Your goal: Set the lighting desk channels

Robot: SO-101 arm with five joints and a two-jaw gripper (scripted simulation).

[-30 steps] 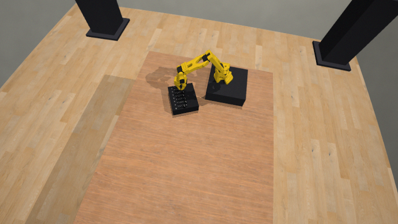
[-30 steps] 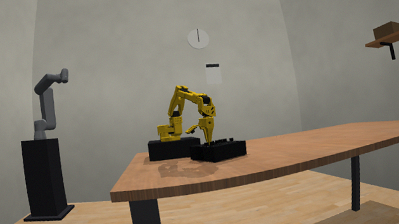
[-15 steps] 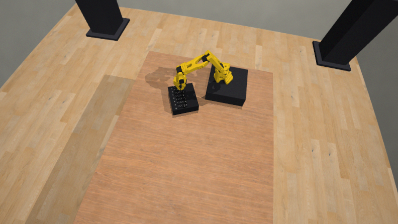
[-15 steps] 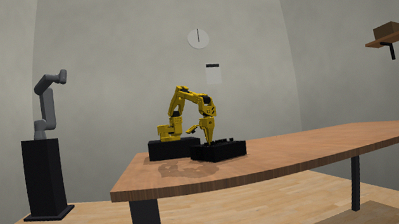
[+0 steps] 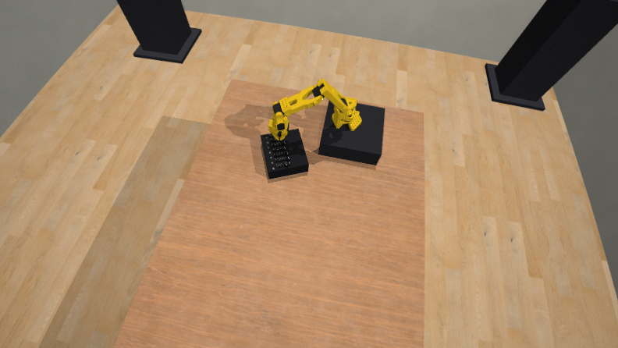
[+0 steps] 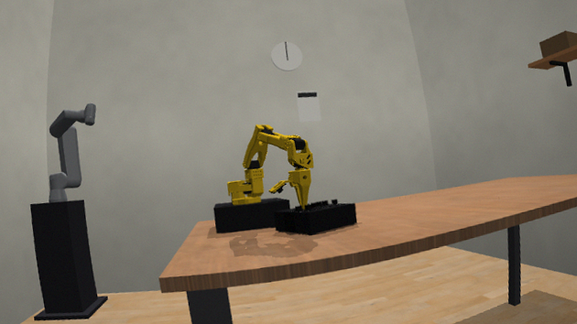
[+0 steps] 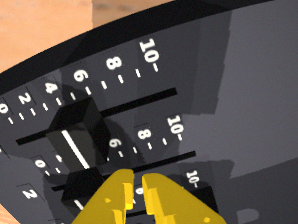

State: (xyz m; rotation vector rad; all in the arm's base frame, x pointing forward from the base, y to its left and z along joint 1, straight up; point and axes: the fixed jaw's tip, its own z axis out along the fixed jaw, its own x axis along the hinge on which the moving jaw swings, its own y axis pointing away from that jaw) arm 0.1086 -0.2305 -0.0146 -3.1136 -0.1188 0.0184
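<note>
The black lighting desk [image 5: 284, 154] sits on the wooden table, with several fader rows marked by white scales. In the wrist view the desk [image 7: 166, 116] fills the frame; one fader cap with a white line [image 7: 75, 148] stands near mark 4 to 5 of the far row. My yellow gripper [image 7: 139, 192] is shut, tips down on the second row's slot near its mark 7 to 8; whether it touches a fader cap is hidden by the fingers. In the top and exterior views the gripper [image 5: 277, 137] [image 6: 303, 204] points down at the desk's far end.
The arm's black base block [image 5: 352, 133] stands right of the desk. Two black pillars [image 5: 160, 28] [image 5: 540, 56] stand on the floor beyond the table. A grey arm on a black pedestal [image 6: 64, 256] stands at the left.
</note>
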